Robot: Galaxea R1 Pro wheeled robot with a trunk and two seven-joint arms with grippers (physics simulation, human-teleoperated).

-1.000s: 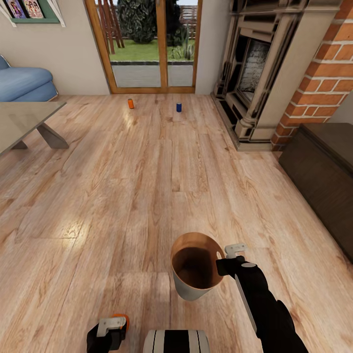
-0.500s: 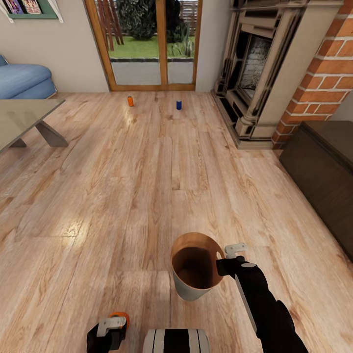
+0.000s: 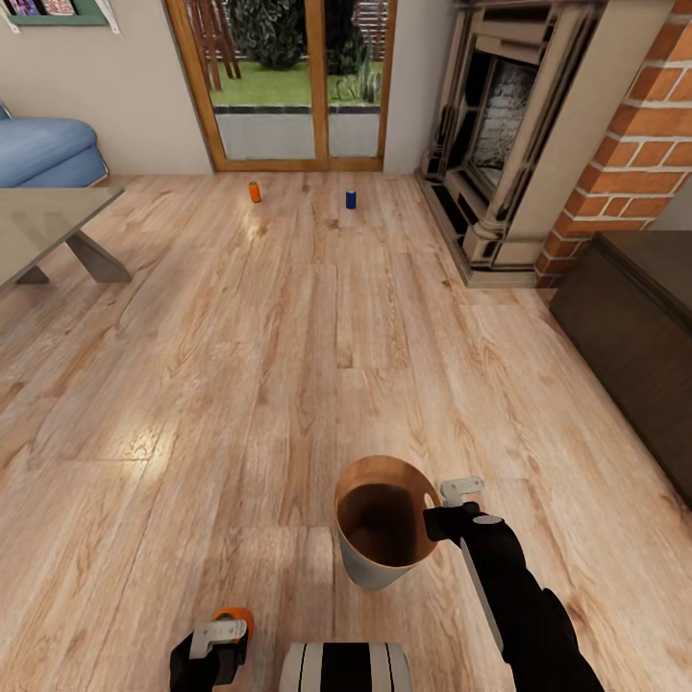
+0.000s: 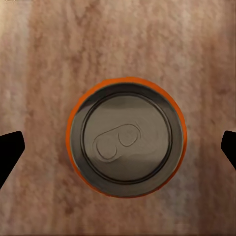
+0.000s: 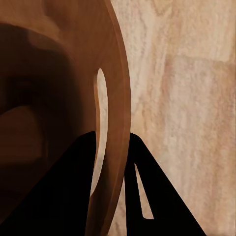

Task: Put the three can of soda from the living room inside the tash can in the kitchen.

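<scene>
Light wood-plank floor [image 3: 288,365], grain visible, semi-gloss w/ soft glare patches. Orange can [image 4: 126,137] w/ dull brushed-metal top, pull tab incl.; bin [image 3: 380,557] matt white-grey outside, smooth brown inside. Matt red brick on fireplace [image 3: 634,144]; glass in wood-framed doors [image 3: 288,86]; blue cloth sofa [image 3: 48,149].

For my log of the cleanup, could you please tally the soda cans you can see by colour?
Orange cans: 2, one far off by the glass doors, one at the left gripper
Blue cans: 1
Total: 3
</scene>
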